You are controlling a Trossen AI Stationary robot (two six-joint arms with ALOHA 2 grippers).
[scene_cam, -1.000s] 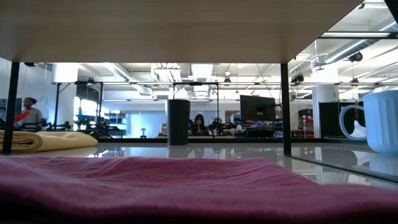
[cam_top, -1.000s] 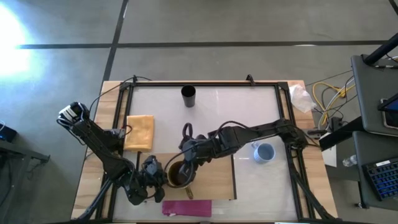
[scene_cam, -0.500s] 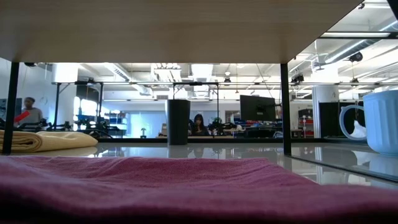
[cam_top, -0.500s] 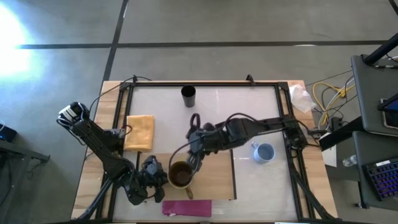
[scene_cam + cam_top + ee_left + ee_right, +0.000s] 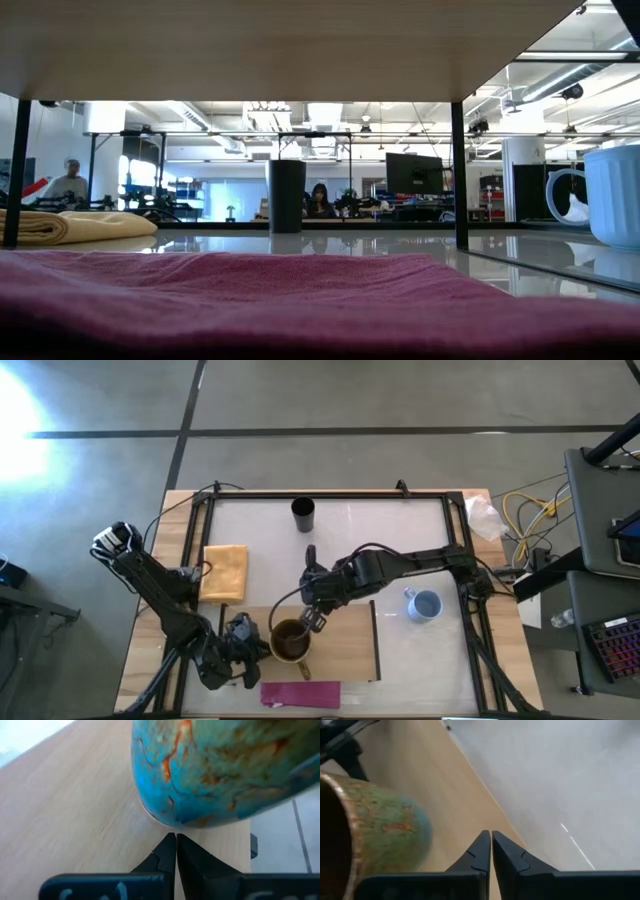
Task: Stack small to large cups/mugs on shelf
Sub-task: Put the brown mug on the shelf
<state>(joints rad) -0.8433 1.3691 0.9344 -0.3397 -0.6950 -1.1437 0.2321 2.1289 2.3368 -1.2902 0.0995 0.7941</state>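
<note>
The brown-rimmed mug with a mottled blue-green glaze (image 5: 289, 641) stands upright on the flat light-wood shelf board (image 5: 345, 650), toward its left half, leaving room beside it for the other vessels. The right gripper (image 5: 318, 620) hovers just above and beside the mug's rim, not touching it; in the right wrist view its jaws are pressed together and empty, with the mug (image 5: 367, 837) off to one side, which suggests the mug is set down and released. The left gripper (image 5: 243, 640) sits low at the mug's other side, jaws likewise closed on nothing, the tips just short of the mug's rounded base (image 5: 210, 775), probably placed to steady it. The narrow black cylindrical cup (image 5: 302, 514) waits at the far edge of the pale surface (image 5: 400, 540), well apart from the shelf. The pale blue mug (image 5: 425, 605) stands on the surface near the shelf's right edge.
</note>
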